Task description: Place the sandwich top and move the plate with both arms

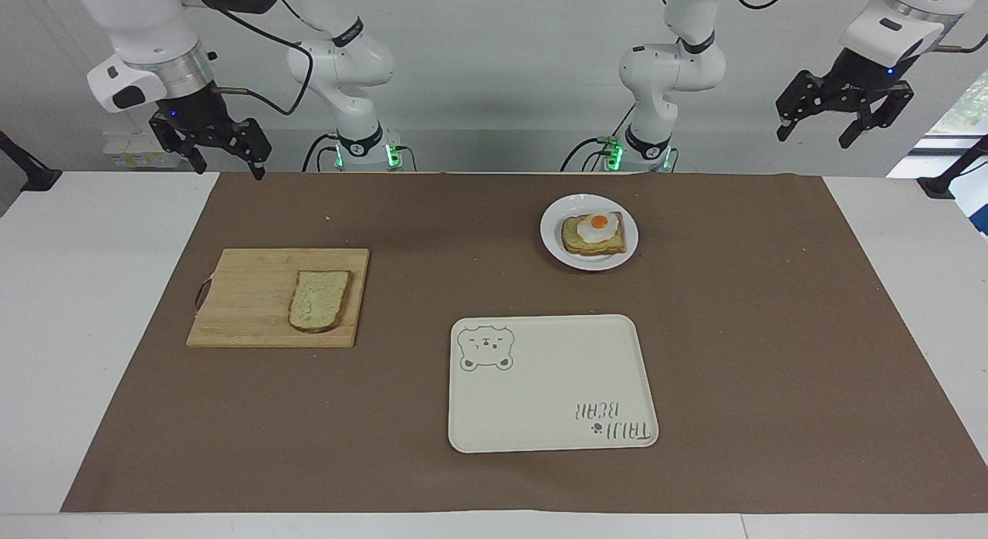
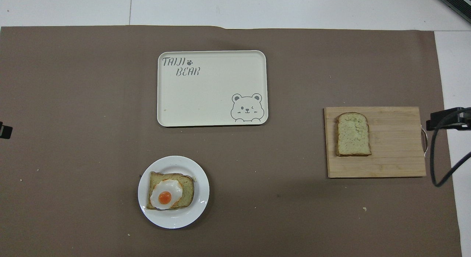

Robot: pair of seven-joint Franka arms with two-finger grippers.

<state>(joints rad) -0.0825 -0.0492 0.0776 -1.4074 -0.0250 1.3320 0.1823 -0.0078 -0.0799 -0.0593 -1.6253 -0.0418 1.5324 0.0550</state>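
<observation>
On the cutting board [image 1: 278, 297] toward the right arm's end lies the sandwich top [image 1: 317, 300], untouched; right gripper [image 1: 210, 140] up over board's edge, spread, empty; plate [image 1: 627, 249] w/ egg toast [image 1: 593, 233] not yet topped; left gripper [image 1: 844, 107] aloft, spread, empty – nothing done yet

Sandwich top [image 1: 319, 300]: on cutting board [image 1: 247, 296], toward the right arm's end. Plate [image 1: 554, 238]: nearer the robots, toward the left arm's end, bearing toast [image 1: 575, 242] with egg [image 1: 598, 224]. Tray [image 1: 552, 384]: farther from the robots than plate.
</observation>
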